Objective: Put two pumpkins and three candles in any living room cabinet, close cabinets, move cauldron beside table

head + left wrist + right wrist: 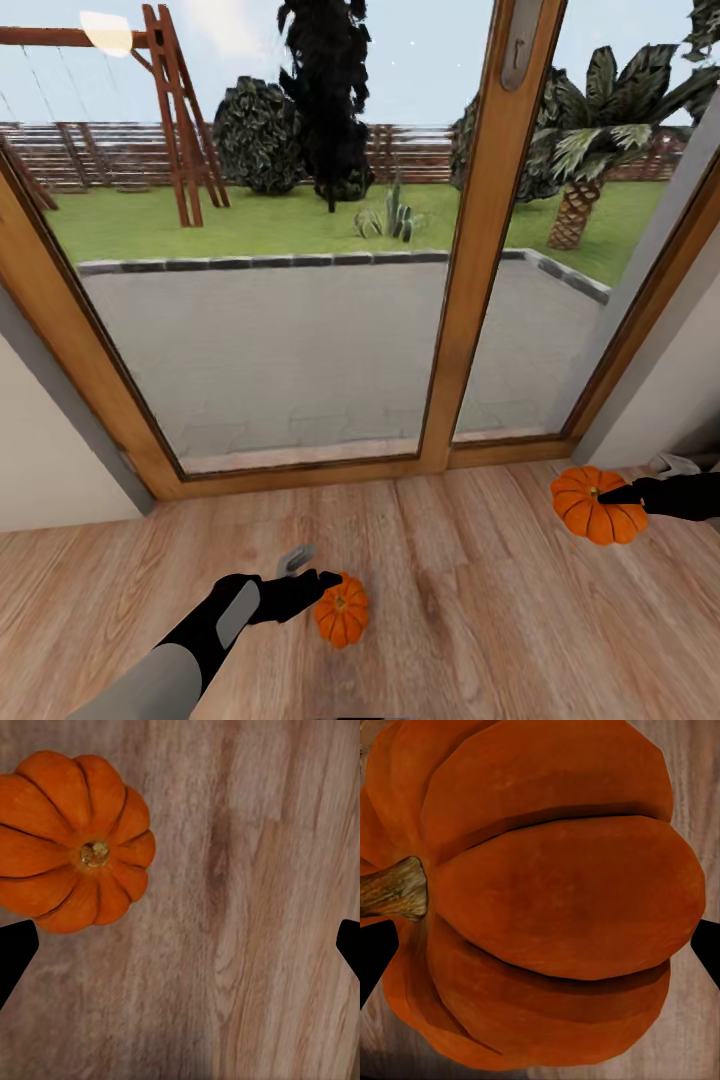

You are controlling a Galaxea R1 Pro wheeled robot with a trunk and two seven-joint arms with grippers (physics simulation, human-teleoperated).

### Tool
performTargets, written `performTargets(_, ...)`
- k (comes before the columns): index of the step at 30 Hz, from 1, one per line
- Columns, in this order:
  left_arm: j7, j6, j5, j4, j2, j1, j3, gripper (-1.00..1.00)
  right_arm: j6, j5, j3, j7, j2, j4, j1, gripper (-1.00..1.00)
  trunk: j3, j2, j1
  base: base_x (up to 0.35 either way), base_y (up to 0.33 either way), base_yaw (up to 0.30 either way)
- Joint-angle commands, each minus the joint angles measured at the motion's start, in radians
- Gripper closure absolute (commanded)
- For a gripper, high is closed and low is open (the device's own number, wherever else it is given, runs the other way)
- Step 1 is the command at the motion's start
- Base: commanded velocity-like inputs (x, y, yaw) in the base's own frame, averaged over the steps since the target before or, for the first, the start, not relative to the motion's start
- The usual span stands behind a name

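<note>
Your left gripper (318,580) sits low over the floor (470,600), just beside the near pumpkin (341,609). In its wrist view both fingertips (15,949) stand wide apart and nothing is between them; the pumpkin (73,840) lies off to one side of the gap, not centred. So that claw is wide open and empty. Shift the wrist sideways until the stem sits midway between the tips, then drop straight down and close across the ribs, not on the stem.

Farther off to your right, the right gripper (625,493) reaches over the 2nd pumpkin (598,504), tip on or just above its top. In the right wrist view that pumpkin (547,892) is very close and spans nearly the whole gap between the 2 fingertips (375,952). Jaws look spread to pumpkin width, but I can't tell if they actually press on it. Squeeze and check before lifting.

Both pumpkins sit on the wood floor, well apart, near the glass door (300,300). Beyond it are patio, lawn and fence. My read: grasp stage for both pumpkins, and nothing is in a cabinet yet.
</note>
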Motion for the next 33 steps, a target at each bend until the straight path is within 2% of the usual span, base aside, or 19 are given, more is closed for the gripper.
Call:
performTargets(1, 0.000, 0.003, 0.002, -0.001, 0.000, 0.000, -0.003, -1.00, 0.000, 0.006, 0.003, 0.007, -0.001, 0.000, -0.002, 1.00, -0.001, 0.000, 0.000, 0.021, -0.010, 0.000)
performTargets(7, 0.000, 0.003, 0.000, -0.001, 0.000, 0.000, -0.004, -1.00, 0.000, 0.006, 0.003, 0.007, -0.003, 0.000, -0.002, 1.00, -0.001, 0.000, 0.000, 0.007, -0.003, -0.076)
performTargets(10, 0.002, 0.002, -0.023, 0.000, 0.000, 0.000, -0.005, -1.00, 0.000, 0.006, 0.003, 0.007, -0.003, 0.000, -0.002, 1.00, -0.001, 0.000, 0.000, 0.001, 0.000, -0.043)
performTargets(14, 0.008, 0.002, -0.033, 0.000, 0.000, 0.000, -0.005, -1.00, 0.000, 0.006, 0.003, 0.007, -0.002, 0.000, -0.002, 1.00, -0.001, 0.000, 0.000, 0.000, 0.000, -0.004)
performTargets(21, 0.015, 0.002, -0.035, 0.001, 0.000, 0.000, -0.004, -1.00, 0.000, 0.006, 0.004, 0.007, -0.001, 0.001, -0.002, 1.00, -0.028, -0.002, 0.003, 0.000, 0.000, 0.000)
performTargets(26, 0.061, 0.002, -0.035, 0.000, 0.000, 0.000, -0.003, -1.00, 0.000, 0.006, 0.005, 0.007, -0.001, 0.001, -0.002, 1.00, -0.047, -0.003, 0.005, 0.000, 0.000, 0.000)
performTargets(33, 0.066, 0.002, -0.033, 0.000, 0.000, 0.000, 0.000, -1.00, 0.000, 0.006, 0.005, 0.007, -0.001, 0.001, -0.002, 1.00, -0.074, -0.005, 0.008, 0.000, 0.000, 0.000)
